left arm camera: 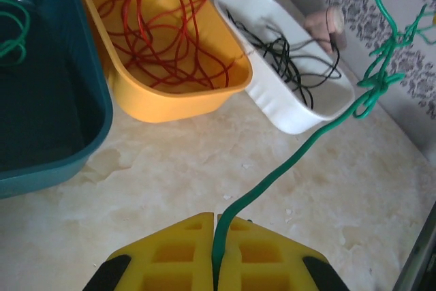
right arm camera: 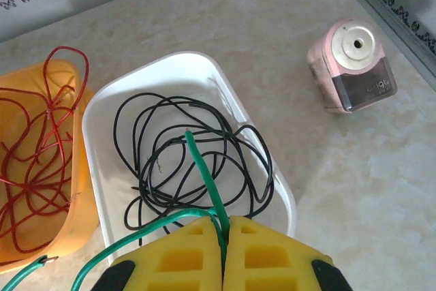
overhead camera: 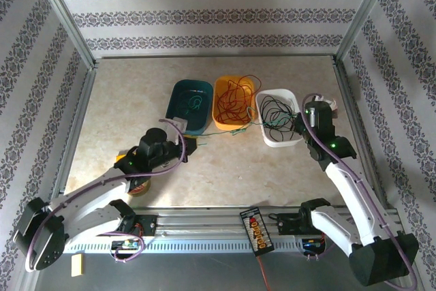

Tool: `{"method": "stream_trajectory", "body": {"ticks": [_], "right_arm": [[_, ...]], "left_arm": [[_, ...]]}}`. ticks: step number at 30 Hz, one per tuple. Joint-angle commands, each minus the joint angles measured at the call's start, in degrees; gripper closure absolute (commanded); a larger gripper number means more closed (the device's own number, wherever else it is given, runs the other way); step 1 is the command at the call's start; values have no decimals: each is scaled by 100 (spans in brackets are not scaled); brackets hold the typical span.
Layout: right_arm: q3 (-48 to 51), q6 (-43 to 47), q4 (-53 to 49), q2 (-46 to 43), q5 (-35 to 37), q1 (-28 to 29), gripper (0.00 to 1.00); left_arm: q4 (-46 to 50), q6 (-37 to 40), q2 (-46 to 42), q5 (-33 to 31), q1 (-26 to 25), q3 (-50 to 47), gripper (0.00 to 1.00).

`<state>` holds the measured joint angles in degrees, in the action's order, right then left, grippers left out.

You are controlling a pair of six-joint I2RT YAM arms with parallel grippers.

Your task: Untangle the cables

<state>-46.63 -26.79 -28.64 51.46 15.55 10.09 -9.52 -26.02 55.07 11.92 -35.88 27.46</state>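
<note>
Left end effector (left arm camera: 216,236): pressed together, pinching the green cable (left arm camera: 300,151).
Right end effector (right arm camera: 223,236): closed on the green cable above the white tray (right arm camera: 95,134).
Done: red cables (left arm camera: 163,39) in orange tray (left arm camera: 170,103), black cables (right arm camera: 191,161) in white tray, near the desk's (overhead camera: 136,100) far edge.
Remaining: apparently the green cable's knot (left arm camera: 378,86).

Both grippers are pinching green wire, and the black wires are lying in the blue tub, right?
Not quite. The left gripper and right gripper do pinch green wire, but the black wires lie in the white tub instead. The right wrist view shows it.
</note>
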Motion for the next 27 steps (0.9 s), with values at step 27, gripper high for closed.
{"method": "stream_trajectory", "body": {"ticks": [27], "right_arm": [[-125, 1434, 111, 1010, -1869, 2176, 100]], "left_arm": [[-9, 457, 1120, 939, 90, 1040, 100]]}}
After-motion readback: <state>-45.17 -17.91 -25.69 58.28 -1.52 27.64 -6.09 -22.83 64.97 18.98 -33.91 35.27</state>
